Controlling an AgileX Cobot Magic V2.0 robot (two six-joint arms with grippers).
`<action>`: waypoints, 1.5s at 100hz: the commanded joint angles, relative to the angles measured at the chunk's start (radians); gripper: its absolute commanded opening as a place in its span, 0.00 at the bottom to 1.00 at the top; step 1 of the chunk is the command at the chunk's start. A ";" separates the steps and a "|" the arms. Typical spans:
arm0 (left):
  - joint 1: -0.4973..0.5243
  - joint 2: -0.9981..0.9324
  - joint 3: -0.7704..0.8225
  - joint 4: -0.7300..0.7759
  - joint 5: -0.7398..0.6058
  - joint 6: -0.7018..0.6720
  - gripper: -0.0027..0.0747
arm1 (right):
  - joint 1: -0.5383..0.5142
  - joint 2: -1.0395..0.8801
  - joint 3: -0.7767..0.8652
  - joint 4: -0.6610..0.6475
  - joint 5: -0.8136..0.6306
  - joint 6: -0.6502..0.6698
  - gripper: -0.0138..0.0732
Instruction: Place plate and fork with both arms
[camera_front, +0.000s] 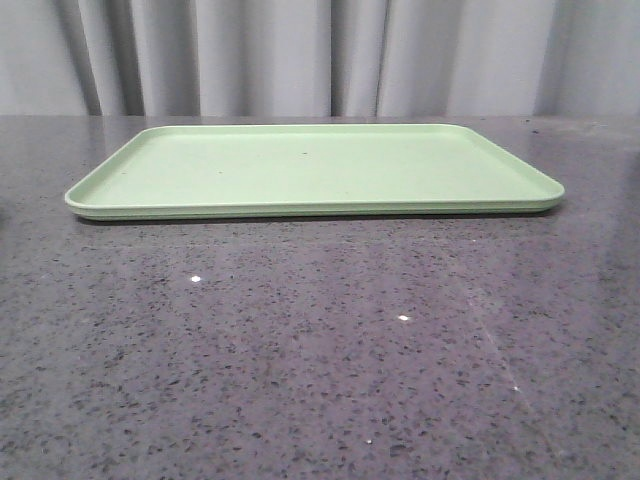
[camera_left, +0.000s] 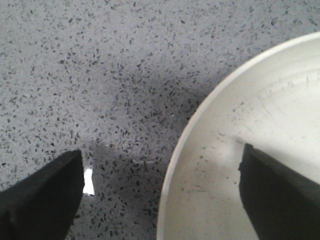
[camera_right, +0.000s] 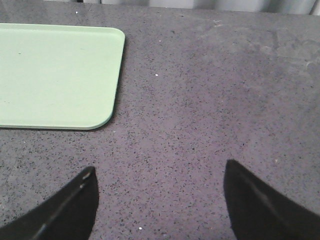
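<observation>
Left gripper (camera_left: 162, 195) wide open astride the plate (camera_left: 260, 150) rim; right gripper (camera_right: 160, 200) open over bare table (camera_right: 210, 100).

Place: a staged test area, likely a lab, not a lived-in home.
Surface: a dark grey speckled stone-like tabletop (camera_front: 320, 350), almost bare.
Background: plain pale grey curtain in folds (camera_front: 300, 55) closing the whole back.
Props: a light green rectangular plastic tray (camera_front: 310, 170).

The left claw (camera_left: 160, 195) has its two black fingers spread wide, one tip at the lower left of its wrist frame, the other at the lower right. The right claw (camera_right: 160, 200) is equally splayed (neither arm appears in the front view).
</observation>
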 joint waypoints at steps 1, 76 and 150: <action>0.004 -0.016 -0.026 -0.008 -0.052 0.001 0.73 | -0.002 0.015 -0.035 0.002 -0.074 -0.006 0.77; 0.004 -0.016 -0.026 -0.008 -0.041 0.001 0.08 | -0.002 0.015 -0.035 0.002 -0.074 -0.006 0.77; 0.090 -0.037 -0.026 -0.334 -0.043 0.203 0.01 | -0.002 0.015 -0.035 0.002 -0.074 -0.006 0.77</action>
